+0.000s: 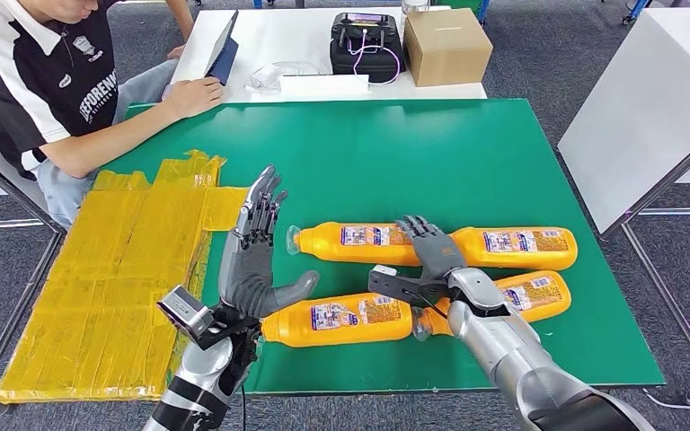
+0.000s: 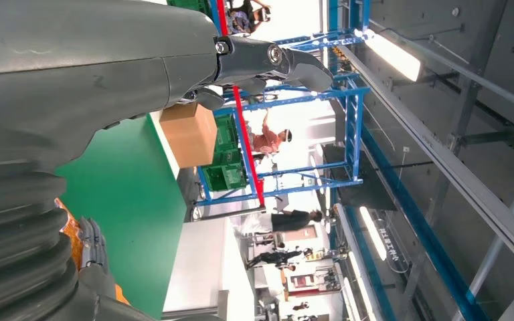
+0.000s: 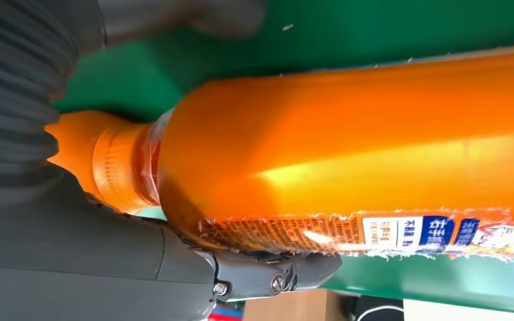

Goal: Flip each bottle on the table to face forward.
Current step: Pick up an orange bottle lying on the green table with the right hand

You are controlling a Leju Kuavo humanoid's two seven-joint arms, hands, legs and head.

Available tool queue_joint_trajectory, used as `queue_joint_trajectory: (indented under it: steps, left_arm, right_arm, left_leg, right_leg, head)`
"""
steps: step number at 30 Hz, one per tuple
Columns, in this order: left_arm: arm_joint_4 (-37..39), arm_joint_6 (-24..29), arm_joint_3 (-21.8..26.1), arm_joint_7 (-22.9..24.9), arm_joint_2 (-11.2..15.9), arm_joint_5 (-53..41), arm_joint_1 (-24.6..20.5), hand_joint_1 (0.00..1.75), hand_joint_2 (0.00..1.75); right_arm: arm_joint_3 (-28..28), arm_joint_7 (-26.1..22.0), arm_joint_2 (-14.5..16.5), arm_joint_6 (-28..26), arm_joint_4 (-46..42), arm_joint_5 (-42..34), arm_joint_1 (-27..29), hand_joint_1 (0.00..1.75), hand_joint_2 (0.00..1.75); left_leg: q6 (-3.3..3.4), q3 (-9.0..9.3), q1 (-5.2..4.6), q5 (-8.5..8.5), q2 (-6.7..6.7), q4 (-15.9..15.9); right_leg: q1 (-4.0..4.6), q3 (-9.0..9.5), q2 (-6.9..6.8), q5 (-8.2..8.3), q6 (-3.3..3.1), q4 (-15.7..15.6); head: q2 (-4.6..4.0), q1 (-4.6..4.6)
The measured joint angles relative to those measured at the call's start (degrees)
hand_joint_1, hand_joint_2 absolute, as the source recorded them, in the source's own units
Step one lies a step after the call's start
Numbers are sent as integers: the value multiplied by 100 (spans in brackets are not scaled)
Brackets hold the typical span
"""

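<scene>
Lying flat on the green desk [image 1: 467,162], four orange bottles [image 1: 359,244] cluster together; the right hand [image 1: 431,251] rests spread atop them, grasping nothing, while the left hand [image 1: 256,247] hovers upright, fingers apart.

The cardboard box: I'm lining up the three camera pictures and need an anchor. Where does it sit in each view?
Head view: the cardboard box stands on the white table beyond the green mat, upper middle.
Left wrist view: the box sits at the green mat's far edge, just under the left hand's fingers.
Right wrist view: a tan sliver at the bottom edge is probably the box.
Shared landmark: the green mat.
</scene>
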Motion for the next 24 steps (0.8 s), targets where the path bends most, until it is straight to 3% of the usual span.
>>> queue_joint_trajectory:
  steps: [5, 12, 24]
  left_arm:
    - [-10, 0, 0, 0, 0, 4, 14, 0, 175]
    - [-44, -39, 5, 1, 0, 108, 39, 0, 175]
    - [-70, -78, 14, 2, 0, 137, 72, 0, 175]
  right_arm:
    - [0, 111, 25, -199, 19, 148, 0, 148, 175]
    - [8, 245, 61, -374, 23, 409, 4, 174, 175]
    - [28, 292, 72, -411, 22, 513, 6, 175, 175]
  left_leg:
    - [0, 0, 0, 0, 0, 0]
    - [0, 0, 0, 0, 0, 0]
    - [0, 0, 0, 0, 1, 0]
  right_leg:
    - [0, 0, 0, 0, 0, 0]
    - [0, 0, 0, 0, 0, 0]
    - [0, 0, 1, 0, 0, 0]
  head:
    - [0, -1]
    - [0, -1]
    - [0, -1]
